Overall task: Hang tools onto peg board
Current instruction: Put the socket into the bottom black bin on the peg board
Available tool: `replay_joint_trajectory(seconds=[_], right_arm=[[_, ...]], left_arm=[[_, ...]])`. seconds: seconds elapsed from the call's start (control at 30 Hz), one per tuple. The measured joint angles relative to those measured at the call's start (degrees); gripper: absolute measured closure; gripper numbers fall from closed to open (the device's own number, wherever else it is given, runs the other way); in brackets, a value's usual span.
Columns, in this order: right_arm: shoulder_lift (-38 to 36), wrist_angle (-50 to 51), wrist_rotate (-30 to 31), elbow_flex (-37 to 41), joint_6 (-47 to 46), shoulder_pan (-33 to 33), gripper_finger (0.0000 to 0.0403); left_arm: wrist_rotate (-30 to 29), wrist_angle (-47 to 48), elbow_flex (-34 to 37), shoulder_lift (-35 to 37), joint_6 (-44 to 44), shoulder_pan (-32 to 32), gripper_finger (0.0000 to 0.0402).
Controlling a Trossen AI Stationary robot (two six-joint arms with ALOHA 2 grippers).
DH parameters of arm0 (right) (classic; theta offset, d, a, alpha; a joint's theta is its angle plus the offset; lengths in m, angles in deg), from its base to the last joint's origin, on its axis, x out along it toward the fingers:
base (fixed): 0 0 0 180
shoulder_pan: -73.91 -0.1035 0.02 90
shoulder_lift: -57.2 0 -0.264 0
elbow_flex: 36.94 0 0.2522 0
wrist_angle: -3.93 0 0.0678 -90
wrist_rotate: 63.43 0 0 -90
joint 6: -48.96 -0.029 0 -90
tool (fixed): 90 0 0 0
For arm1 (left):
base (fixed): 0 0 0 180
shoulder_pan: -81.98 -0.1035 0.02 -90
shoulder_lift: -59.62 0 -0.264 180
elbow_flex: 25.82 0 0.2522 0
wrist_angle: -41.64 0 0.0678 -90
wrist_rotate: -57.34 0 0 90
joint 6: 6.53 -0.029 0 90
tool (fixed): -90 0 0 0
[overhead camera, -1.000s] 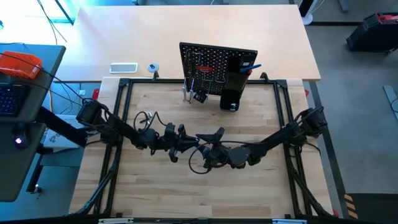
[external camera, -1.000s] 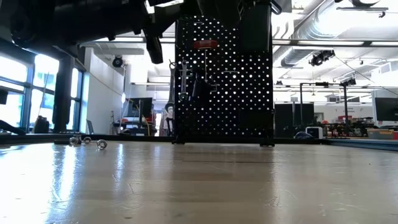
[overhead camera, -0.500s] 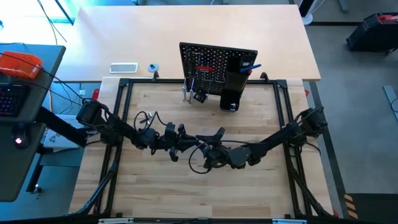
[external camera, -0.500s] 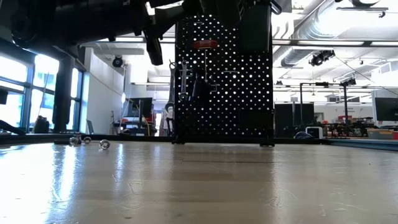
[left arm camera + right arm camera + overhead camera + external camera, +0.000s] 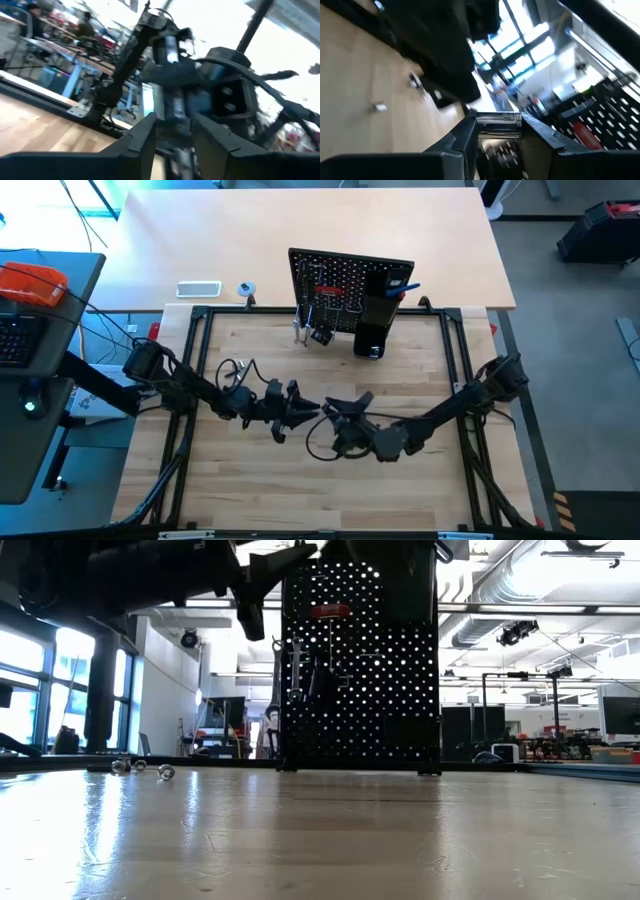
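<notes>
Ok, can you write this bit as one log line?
left pincer: mid-table, near right pincer | right pincer: gripping silver bar | peg board: tools hanging

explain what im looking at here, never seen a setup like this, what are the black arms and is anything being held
Two dark robot arms work over a wooden table. One camera looks straight down, one sits at table height, and one rides on each wrist.

The upright peg board at the back already carries tools, including a red-handled screwdriver.

The left gripper and right gripper meet mid-table. In the right wrist view, a shiny metal bar sits between the right gripper's fingers; it looks gripped. Whether the left gripper holds anything is unclear.
</notes>
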Motion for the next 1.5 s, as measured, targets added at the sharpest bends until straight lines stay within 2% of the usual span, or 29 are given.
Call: replay_joint_trajectory(seconds=[0.13,0.23,0.37,0.5,0.6,0.77,1.03,1.3,1.5], right_arm=[[-0.7,5.7,6.1,0.0,-3.8,-2.3,0.0294],[-2.5,15.1,6.0,0.0,-13.2,-4.1,0.0294],[-5.0,30.0,-1.5,0.0,-28.6,-4.8,0.0294],[-6.5,44.2,-10.1,0.0,-42.1,-2.1,0.0295],[-6.9,52.2,-14.6,0.0,-47.1,1.0,0.0295],[-7.8,60.4,-16.4,0.1,-49.7,7.3,0.0295],[-13.3,64.1,-18.1,1.9,-49.6,16.9,0.0295],[-20.2,61.7,-25.6,5.7,-49.5,25.4,0.0295],[-20.8,60.2,-27.7,7.8,-50.0,30.7,0.0295]], left_arm=[[0.8,1.1,1.9,0.9,-2.5,-0.1,0.0272],[0.4,0.7,4.7,1.4,-3.2,-0.5,0.0264],[0.6,0.4,8.4,1.4,-3.2,-1.1,0.0262],[0.5,0.4,11.5,1.4,-3.2,-1.5,0.0262],[0.4,0.3,13.0,1.4,-3.1,-1.9,0.0262],[0.3,0.4,14.4,1.4,-3.5,-2.3,0.0261],[0.7,0.9,15.6,1.5,-4.5,-2.3,0.0261],[1.4,1.5,15.7,1.5,-6.8,-2.2,0.0261],[1.9,1.4,15.7,1.5,-7.6,-2.2,0.0261]])
